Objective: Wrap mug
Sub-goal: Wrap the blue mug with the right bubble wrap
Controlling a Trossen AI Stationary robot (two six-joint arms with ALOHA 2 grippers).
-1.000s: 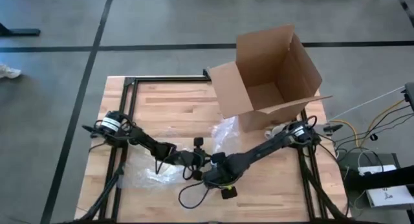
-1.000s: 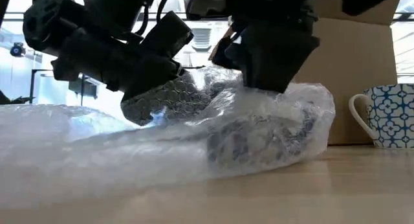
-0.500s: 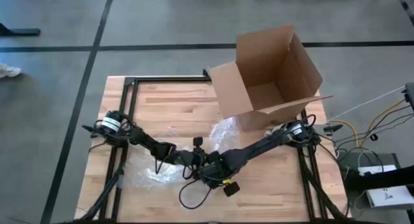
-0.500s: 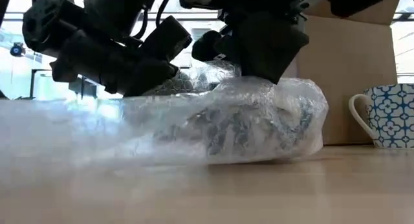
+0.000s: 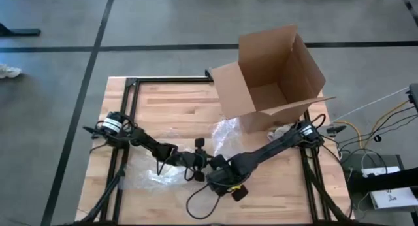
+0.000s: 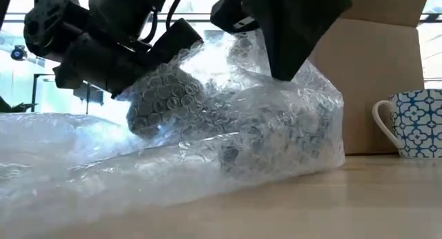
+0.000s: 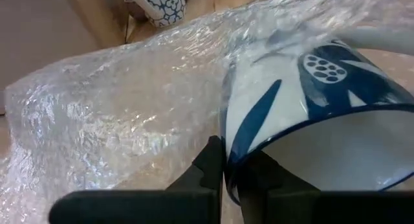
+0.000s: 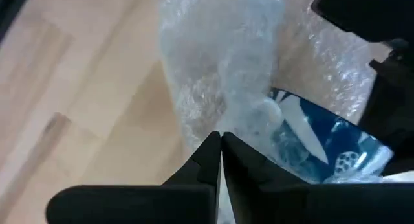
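The right gripper (image 5: 219,178) sits at the table's front centre with its fingers pinched shut on a fold of bubble wrap (image 8: 223,75), lifted above the mug (image 7: 310,114). Just at its nine o'clock in the high view, the left gripper (image 5: 196,167) is clamped on the mug's rim, one finger inside and one outside. The mug lies on its side between them, mouth toward the left gripper, so the held sheet probably has to travel over it toward nine o'clock.
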